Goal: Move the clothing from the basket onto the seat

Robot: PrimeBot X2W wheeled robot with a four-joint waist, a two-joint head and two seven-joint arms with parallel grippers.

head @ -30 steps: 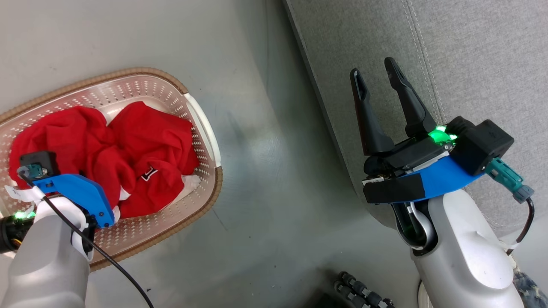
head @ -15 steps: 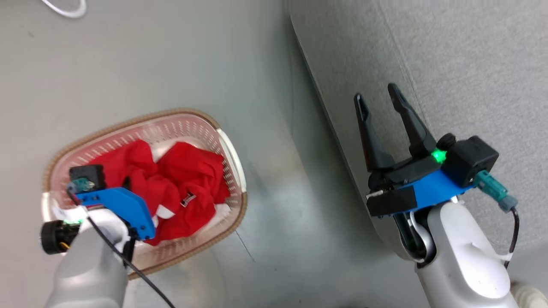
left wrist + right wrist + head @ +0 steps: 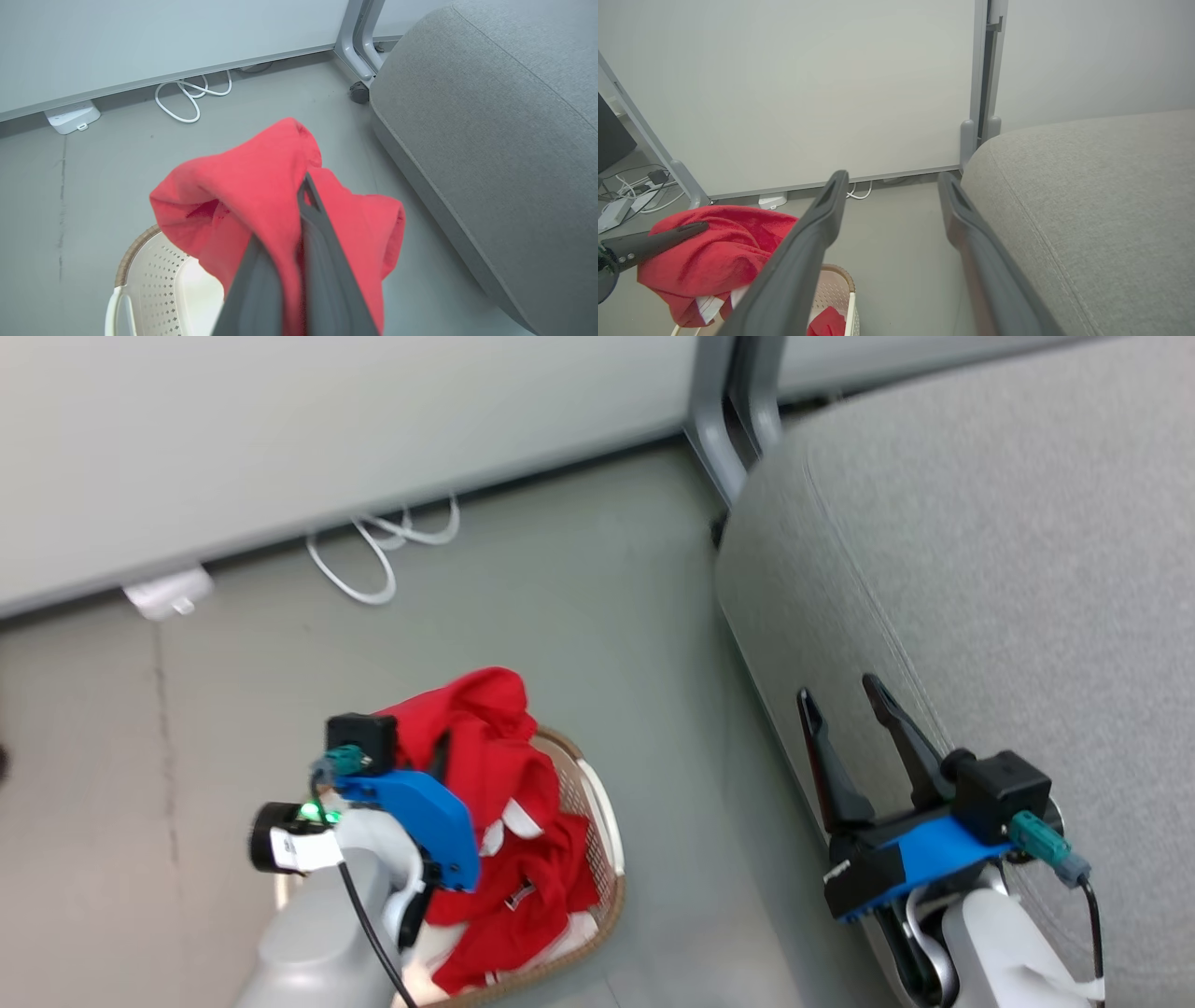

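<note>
My left gripper (image 3: pixel 306 182) is shut on one red piece of clothing (image 3: pixel 252 186), which drapes over its fingers and hangs above the basket (image 3: pixel 154 275). In the head view this lifted clothing (image 3: pixel 481 728) trails down toward another red piece with a logo (image 3: pixel 532 896), which lies in the cream basket (image 3: pixel 602 821). The left gripper's fingers are mostly hidden in cloth there. My right gripper (image 3: pixel 840 695) stands open and empty beside the front edge of the grey seat (image 3: pixel 980 569). The right wrist view shows its open jaws (image 3: pixel 892 177), the held clothing (image 3: pixel 724 252) and the seat (image 3: pixel 1087 196).
A white cable (image 3: pixel 383 551) and a white power strip (image 3: pixel 168 593) lie on the grey floor by the pale wall panel. A grey frame post (image 3: pixel 728 420) with a caster (image 3: pixel 359 92) stands at the seat's far corner. Open floor separates the basket from the seat.
The head camera has swung up, so the whole picture has shifted. My left gripper has risen from the basket with one red garment in it. The right gripper stays open.
</note>
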